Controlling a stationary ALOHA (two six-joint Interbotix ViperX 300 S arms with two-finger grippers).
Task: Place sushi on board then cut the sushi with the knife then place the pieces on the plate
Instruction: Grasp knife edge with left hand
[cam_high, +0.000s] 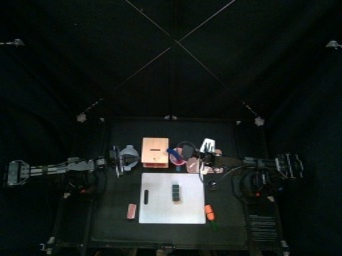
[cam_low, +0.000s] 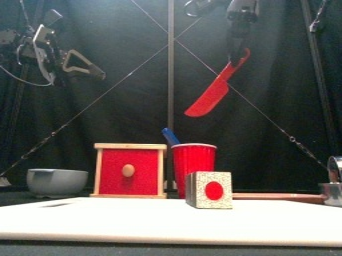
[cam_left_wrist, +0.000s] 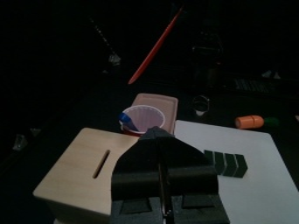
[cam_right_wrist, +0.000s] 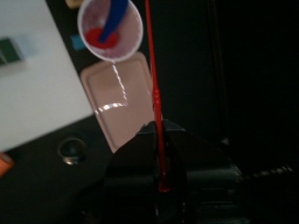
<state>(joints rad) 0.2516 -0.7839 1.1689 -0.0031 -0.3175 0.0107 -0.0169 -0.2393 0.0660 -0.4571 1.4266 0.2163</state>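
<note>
A dark green sushi roll (cam_high: 178, 192) (cam_low: 209, 188) with a red end stands on the white cutting board (cam_high: 174, 210) (cam_low: 171, 222). My right gripper (cam_right_wrist: 163, 144) (cam_low: 238, 45) is shut on the red knife (cam_low: 214, 90) (cam_right_wrist: 152, 79) and holds it high in the air, blade hanging down above the red cup (cam_low: 194, 165) (cam_right_wrist: 114, 26). The blue knife (cam_low: 171, 135) stays in the cup. The pink tray (cam_right_wrist: 117, 101) lies just right of the cup. My left gripper (cam_left_wrist: 165, 144) (cam_low: 80, 68) hovers shut and empty left of the wooden box (cam_left_wrist: 93, 166).
The wooden box (cam_low: 130, 170) with its red drawer front stands left of the cup, and a blue-grey bowl (cam_low: 56, 180) sits further left. Orange toys (cam_high: 131, 209) (cam_high: 210, 212) lie beside the board. A round metal cutter (cam_right_wrist: 73, 150) rests near the tray.
</note>
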